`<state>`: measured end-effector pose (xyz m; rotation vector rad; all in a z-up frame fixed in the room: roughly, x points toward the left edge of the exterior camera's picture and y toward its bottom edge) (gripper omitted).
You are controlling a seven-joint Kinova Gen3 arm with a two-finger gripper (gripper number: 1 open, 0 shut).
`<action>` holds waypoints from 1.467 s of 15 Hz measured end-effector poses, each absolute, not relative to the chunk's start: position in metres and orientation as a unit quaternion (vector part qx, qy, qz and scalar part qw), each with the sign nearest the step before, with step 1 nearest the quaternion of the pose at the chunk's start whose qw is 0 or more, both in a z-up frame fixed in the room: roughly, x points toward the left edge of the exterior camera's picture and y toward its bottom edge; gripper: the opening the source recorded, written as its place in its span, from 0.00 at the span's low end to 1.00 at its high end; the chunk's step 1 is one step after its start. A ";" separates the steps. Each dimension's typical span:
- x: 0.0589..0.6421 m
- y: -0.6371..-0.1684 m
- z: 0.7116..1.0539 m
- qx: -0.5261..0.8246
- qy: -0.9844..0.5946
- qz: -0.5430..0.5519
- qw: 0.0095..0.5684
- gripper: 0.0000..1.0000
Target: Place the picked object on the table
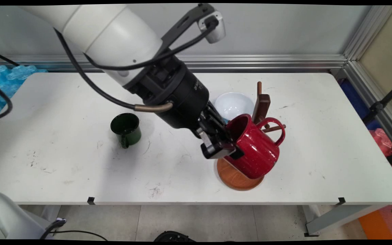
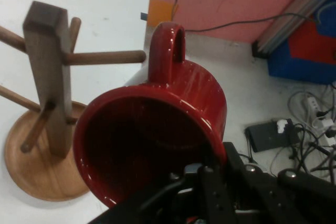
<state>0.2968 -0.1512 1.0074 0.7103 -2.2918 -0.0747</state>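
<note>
My gripper (image 1: pixel 228 144) is shut on the rim of a red speckled mug (image 1: pixel 255 149), one finger inside the mouth and one outside. The mug is held tilted in the air above the round base of a wooden mug tree (image 1: pixel 261 105). Its handle (image 1: pixel 277 131) sits right beside the tip of one of the tree's pegs (image 1: pixel 277 128). In the hand view the red mug (image 2: pixel 157 140) fills the middle, its handle (image 2: pixel 167 51) up, and a peg (image 2: pixel 105 57) of the mug tree (image 2: pixel 50 72) ends just left of the handle.
A dark green mug (image 1: pixel 126 129) stands upright on the white table (image 1: pixel 63 163) to the left of the arm. A white bowl (image 1: pixel 234 104) sits behind the gripper, next to the mug tree. The table's near edge lies just below the tree's base (image 1: pixel 238 178).
</note>
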 end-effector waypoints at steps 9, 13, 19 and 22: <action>0.328 -0.134 1.034 0.267 -0.901 -0.036 0.339 0.00; 0.350 -0.140 1.045 0.264 -0.909 -0.020 0.322 0.00; 0.381 -0.159 1.059 0.260 -0.921 0.018 0.291 0.00; 0.398 -0.173 1.066 0.257 -0.926 0.042 0.273 0.00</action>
